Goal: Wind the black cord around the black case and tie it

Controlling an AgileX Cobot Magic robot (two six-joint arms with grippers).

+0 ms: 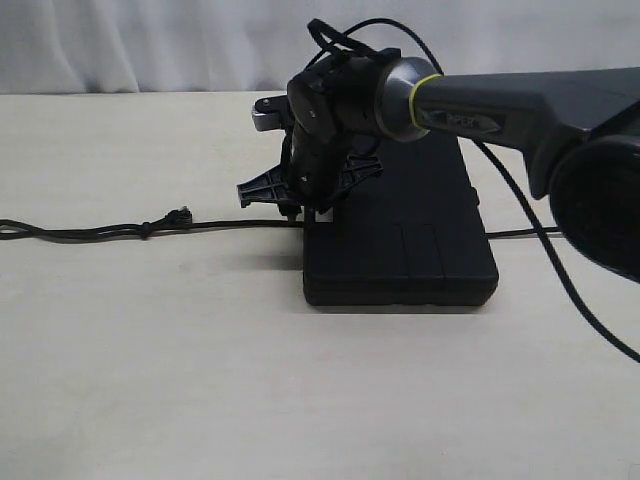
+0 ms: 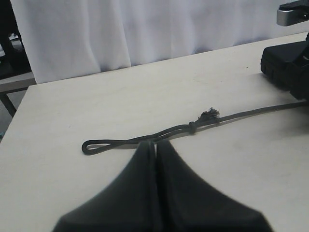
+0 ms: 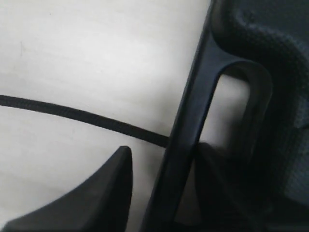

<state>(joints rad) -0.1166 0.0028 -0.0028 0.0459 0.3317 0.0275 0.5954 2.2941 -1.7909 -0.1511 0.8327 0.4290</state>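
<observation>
The black case (image 1: 400, 250) lies flat on the table, its handle end toward the left. The black cord (image 1: 100, 231) runs along the table from the left and passes under the case. My right gripper (image 1: 303, 208) points down over the handle end. In the right wrist view it (image 3: 166, 150) is open, with one finger (image 3: 106, 193) outside the handle bar (image 3: 193, 116) and the other in the cut-out. My left gripper (image 2: 155, 144) is shut, its tips high above the table, clear of the cord's loop (image 2: 91, 145). Past the loop lie the knot (image 2: 192, 127) and frayed tip (image 2: 210, 114).
The cord comes out from under the case on the right (image 1: 520, 232). A thin robot wire (image 1: 560, 270) hangs from the right arm (image 1: 520, 105) across the case's right side. A white curtain (image 2: 145, 29) hangs behind the table's far edge.
</observation>
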